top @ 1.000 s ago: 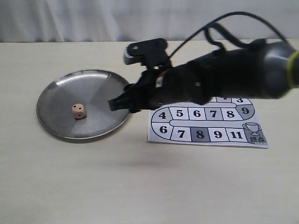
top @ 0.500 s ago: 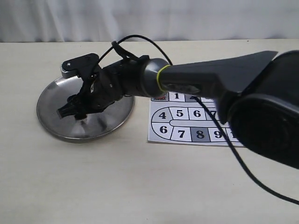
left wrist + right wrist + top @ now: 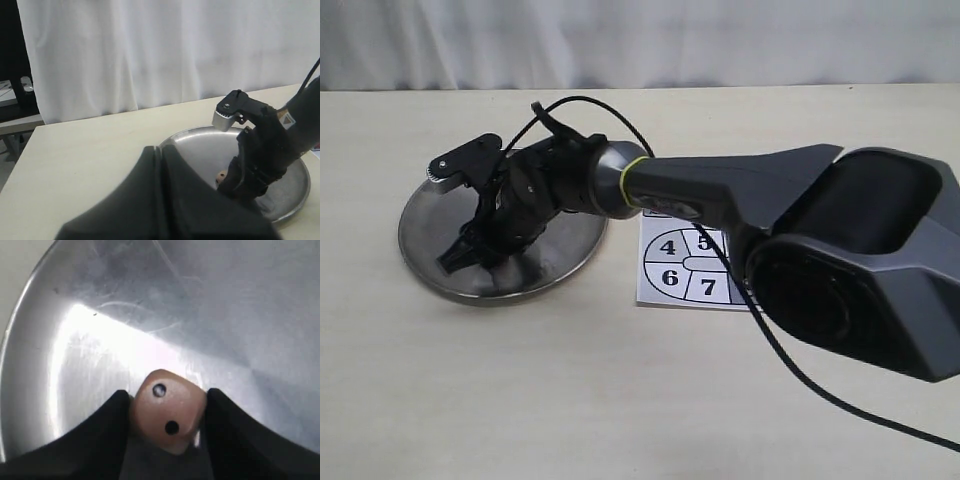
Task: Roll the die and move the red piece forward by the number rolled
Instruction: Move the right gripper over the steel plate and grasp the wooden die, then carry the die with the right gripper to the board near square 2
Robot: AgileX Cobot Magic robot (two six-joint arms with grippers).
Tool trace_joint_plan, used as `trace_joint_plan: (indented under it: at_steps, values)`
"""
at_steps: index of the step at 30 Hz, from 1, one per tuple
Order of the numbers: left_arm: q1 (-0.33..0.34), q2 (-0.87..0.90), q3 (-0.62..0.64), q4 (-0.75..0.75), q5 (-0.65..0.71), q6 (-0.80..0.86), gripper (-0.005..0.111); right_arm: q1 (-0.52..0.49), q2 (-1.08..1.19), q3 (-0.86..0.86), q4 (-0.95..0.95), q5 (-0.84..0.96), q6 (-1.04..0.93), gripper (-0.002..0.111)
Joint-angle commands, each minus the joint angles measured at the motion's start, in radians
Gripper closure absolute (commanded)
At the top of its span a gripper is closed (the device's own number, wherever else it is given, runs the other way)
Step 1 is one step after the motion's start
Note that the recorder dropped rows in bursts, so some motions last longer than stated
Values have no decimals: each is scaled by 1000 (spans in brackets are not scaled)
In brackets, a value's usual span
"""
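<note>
The pale tan die (image 3: 168,410) lies on the metal plate (image 3: 75,290) showing a face with two black pips. My right gripper (image 3: 167,391) has its black fingers against both sides of the die. In the exterior view the right gripper (image 3: 457,258) reaches down into the plate (image 3: 420,240) and hides the die. From the left wrist view a corner of the die (image 3: 220,175) peeks out beside the right gripper (image 3: 242,185). My left gripper (image 3: 161,150) is shut and empty, short of the plate (image 3: 200,145). The red piece is hidden behind the right arm.
The paper board (image 3: 670,275) with numbered squares lies just right of the plate, mostly covered by the right arm (image 3: 720,190). A white curtain (image 3: 150,50) hangs behind the table's far edge.
The right arm swung left from over the board to the plate, then dropped onto the die, which now sits between its fingers. The die itself stays in the same spot.
</note>
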Motion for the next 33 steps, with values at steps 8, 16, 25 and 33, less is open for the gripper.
trace_joint_plan:
  at_steps: [8,16,25,33]
  values:
    - [-8,-1,2,-2,-10,-1,107,-93,-282,-5,-104,309,-10,104]
    - [-8,-1,2,-2,-10,-1,107,-285,-406,0,-104,475,10,104]
    - [-8,-1,2,-2,-10,-1,107,-441,-406,250,-104,366,35,104]
    - [-8,-1,2,-2,-10,-1,107,-462,-344,404,-217,199,75,72]
